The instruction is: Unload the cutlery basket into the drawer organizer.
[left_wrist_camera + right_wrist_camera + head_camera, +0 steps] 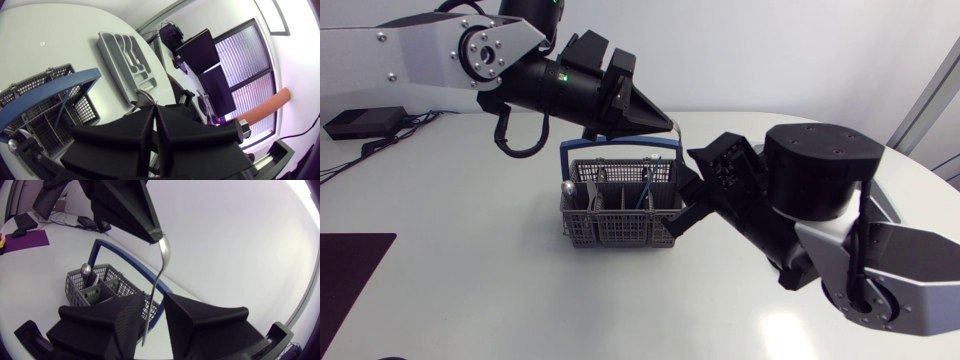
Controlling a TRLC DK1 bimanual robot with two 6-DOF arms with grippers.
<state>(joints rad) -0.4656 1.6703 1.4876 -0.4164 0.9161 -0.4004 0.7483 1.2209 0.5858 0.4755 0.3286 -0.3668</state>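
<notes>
Above the basket, a stiff, slick utensil is clenched by left fingers, its handle judged graspable between released right fingers.

white round table, grey cutlery basket with a blue handle sitting mid-table, grey drawer organizer flat nearby, dark purple mat at one edge

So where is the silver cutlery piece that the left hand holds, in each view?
Head view: the cutlery piece sticks out of the left hand, above the basket.
Left wrist view: only its end shows at the hand's tip.
Right wrist view: it hangs from that hand, crossing the blue handle.
Shared landmark: the basket's blue handle.
</notes>
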